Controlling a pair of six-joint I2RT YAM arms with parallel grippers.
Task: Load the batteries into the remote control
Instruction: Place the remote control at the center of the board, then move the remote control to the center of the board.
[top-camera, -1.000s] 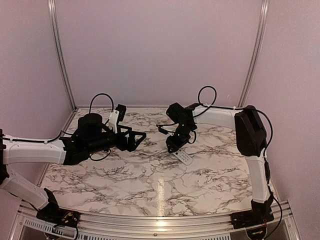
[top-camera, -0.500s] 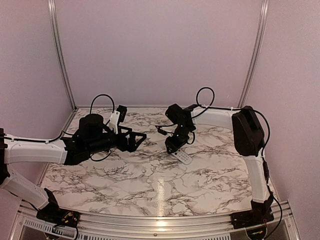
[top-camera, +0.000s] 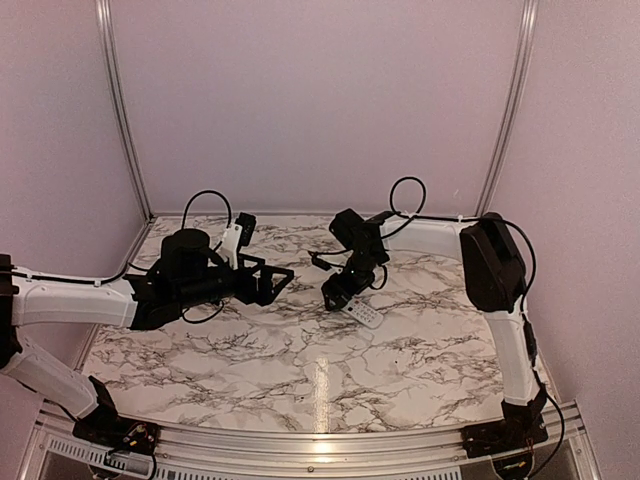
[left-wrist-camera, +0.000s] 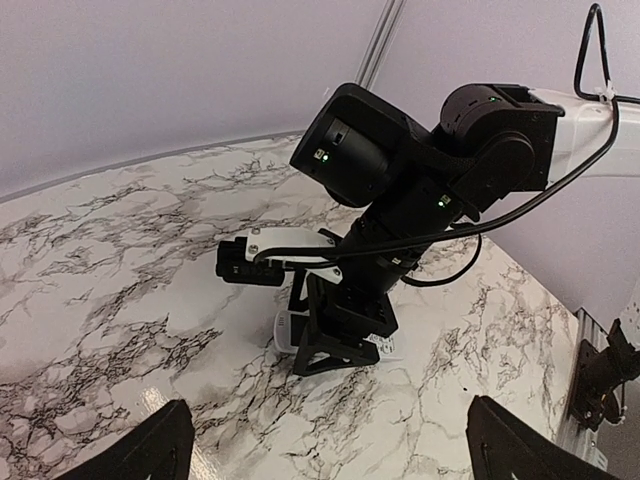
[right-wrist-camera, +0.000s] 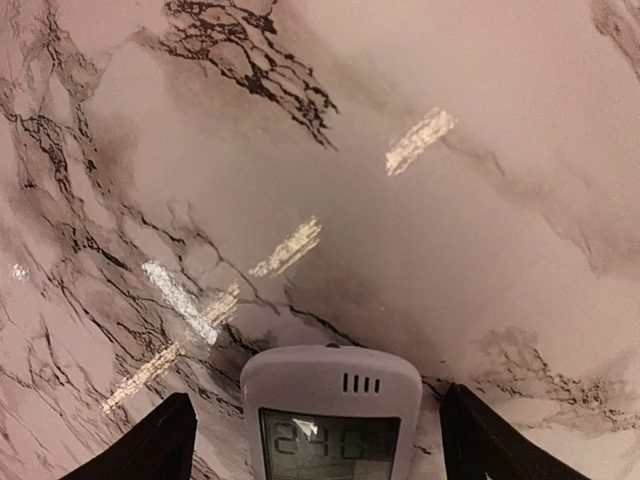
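Observation:
The white remote control (right-wrist-camera: 330, 415) lies face up on the marble table, its greyish screen showing digits. My right gripper (right-wrist-camera: 322, 440) is open and straddles the remote's top end, one finger on each side with a gap to the casing. In the top view the right gripper (top-camera: 343, 295) hangs over the remote (top-camera: 367, 314). The left wrist view shows the remote (left-wrist-camera: 283, 328) partly hidden under the right gripper (left-wrist-camera: 345, 345). My left gripper (top-camera: 272, 282) is open and empty, hovering left of the remote. No batteries are in view.
The marble table (top-camera: 300, 360) is bounded by pink walls and metal corner posts (top-camera: 120, 110). Pale golden streaks (right-wrist-camera: 288, 247) on the marble in front of the remote look like glare. The right arm's black cable (top-camera: 405, 200) loops above its wrist.
My right gripper has shifted slightly left and down over the remote's end. The left arm has barely moved.

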